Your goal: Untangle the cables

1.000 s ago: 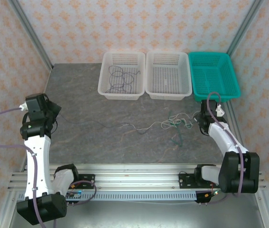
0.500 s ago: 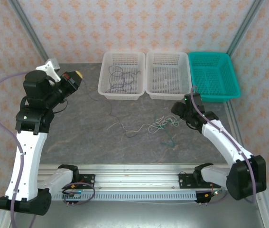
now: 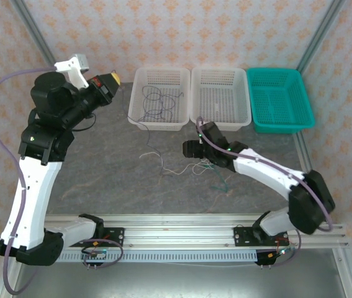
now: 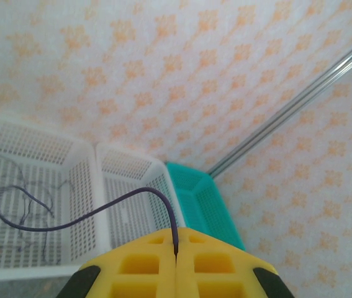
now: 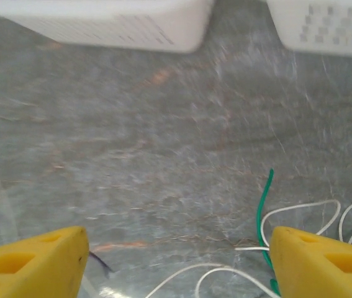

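Observation:
My left gripper (image 3: 110, 82) is raised high at the back left and shut on the dark purplish-grey cable (image 4: 101, 214), which leaves its yellow fingertips (image 4: 176, 248) in an arc. In the top view that cable (image 3: 139, 131) slopes down to the table. A loose tangle of white cable (image 3: 185, 169) and green cable (image 3: 220, 181) lies mid-table. My right gripper (image 3: 187, 151) hovers low over the tangle's left part, open, with nothing between its fingers (image 5: 39, 261). Green cable (image 5: 262, 205) and white cable (image 5: 300, 211) lie by its right finger.
Three baskets stand at the back: a white one (image 3: 139, 121) holding coiled dark wires (image 3: 157, 102), a second white one (image 3: 220, 121) and a teal one (image 3: 281, 124). Patterned walls close in the back and sides.
My left arm has risen and swung toward the back, pulling the dark cable up. My right arm has swept left from the right edge to over the tangle, which has shifted left.

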